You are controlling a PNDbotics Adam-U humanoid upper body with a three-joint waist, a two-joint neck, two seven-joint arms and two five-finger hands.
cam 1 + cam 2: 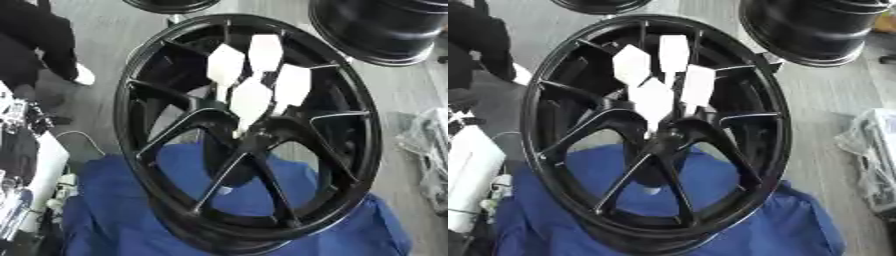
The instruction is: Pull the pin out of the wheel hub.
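A big black wheel [249, 135] fills the view, tipped up on its rim and leaning on a blue cloth [114, 210], which looks put there to cushion it and keep it from sliding on the worktop. Its spokes fan out from the hub [241, 142] in the middle, face turned up toward the camera so the centre is easy to reach.

Right over that hub sit four white, flat, six-sided tags [258, 82], clustered close together, each tapering down on a thin stem toward the centre. These look like the handles of the pins, and the lowest one [249, 100] runs straight down into the hub; judging by that, the pin is not yet out.

And the hands? Neither one can be made out clearly in either eye view, so there is no telling whether the fingers are released or clenched. The pull seems not to have begun.

Around the edges: a second dark rim [385, 30] lies at the upper right, a third rim [171, 5] peeks in at the top, and clear plastic wrapping [429, 150] lies on the right. The likely next move is a reach for the tag nearest the hub.
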